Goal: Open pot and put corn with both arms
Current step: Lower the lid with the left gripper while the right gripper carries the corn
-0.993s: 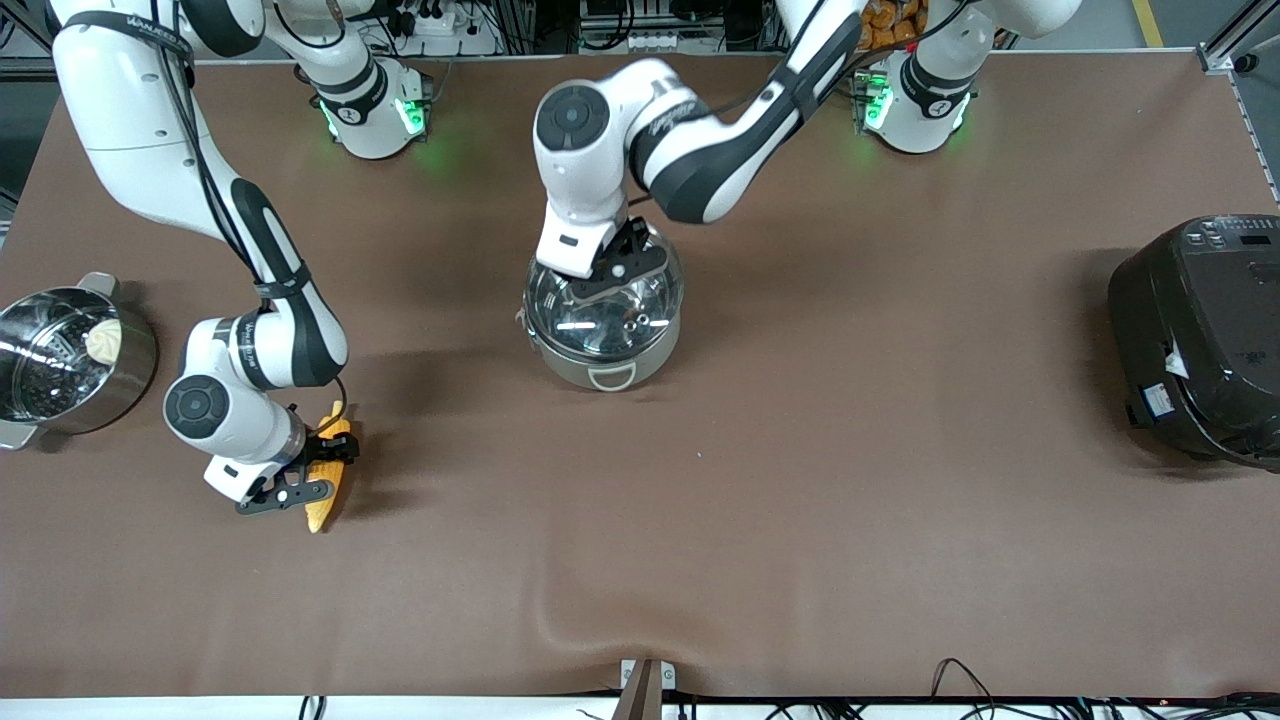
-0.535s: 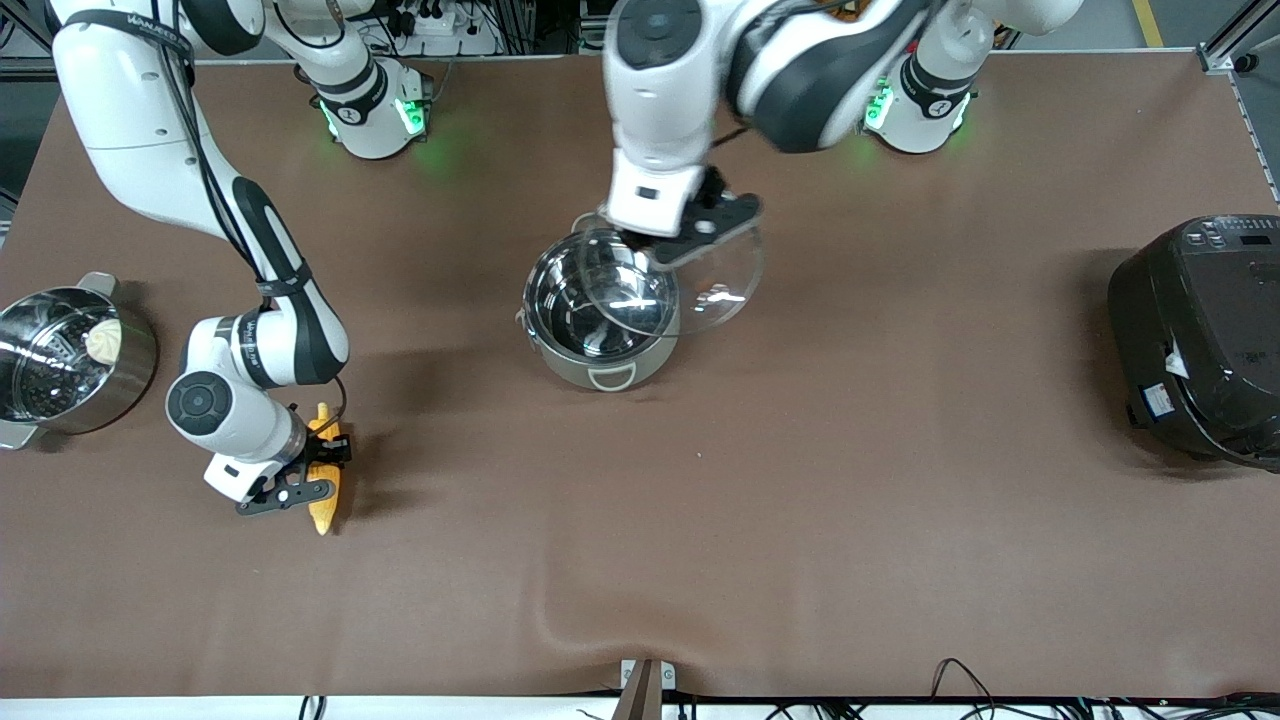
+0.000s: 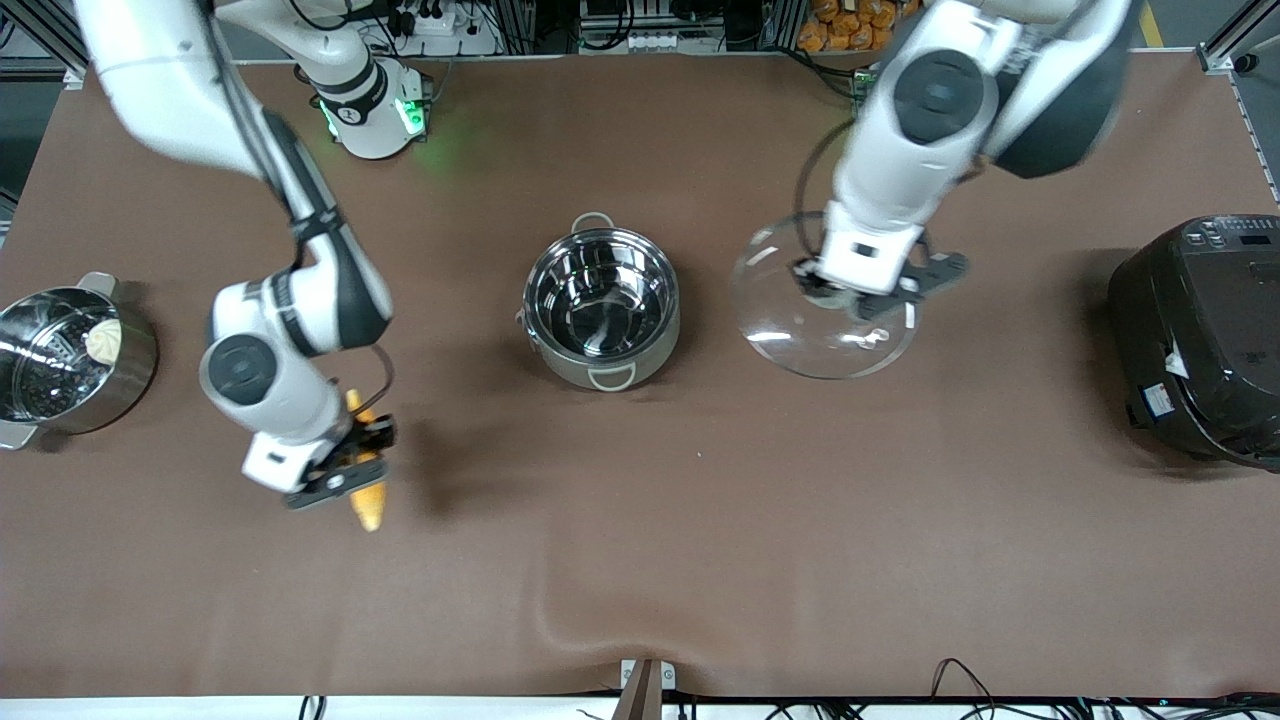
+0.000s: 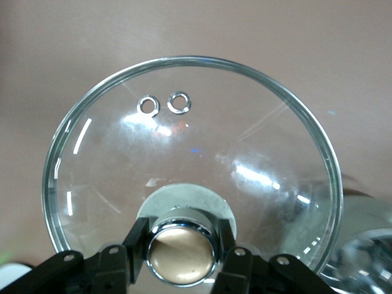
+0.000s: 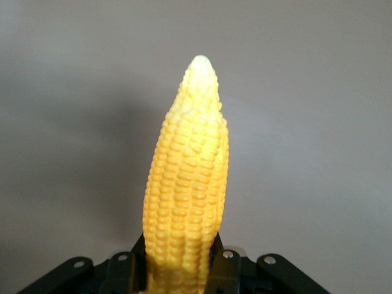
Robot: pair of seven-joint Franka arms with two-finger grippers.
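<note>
Over the bench, left claw: pinching the copper-coloured knob of the glass lid, one finger pressed on each side of the knob; it hangs over bare bench between the pot and the rice cooker.
Glass lid: clear dome with a steel rim, knob uppermost, carried roughly level; two small ringed holes sit side by side in the glass partway between knob and rim.
Left arm: reaches in from its base at the top of the front view, bent down over the lid.
Right claw: pressed around the thick end of the corn, over the bench toward the right arm's end.
Corn: yellow-orange cob gripped at its lower part, sticking straight out past the fingers, its pale tapered tip free.
Right arm: comes from its green-lit base and folds down to the claw.
Pot: stands uncovered at mid-bench, shiny inside with nothing in it, grey-beige wall, one loop handle facing the front camera and one facing the bases.
Steamer pot: at the right arm's end of the bench, a white bun on its perforated insert.
Rice cooker: black, at the left arm's end of the bench.
</note>
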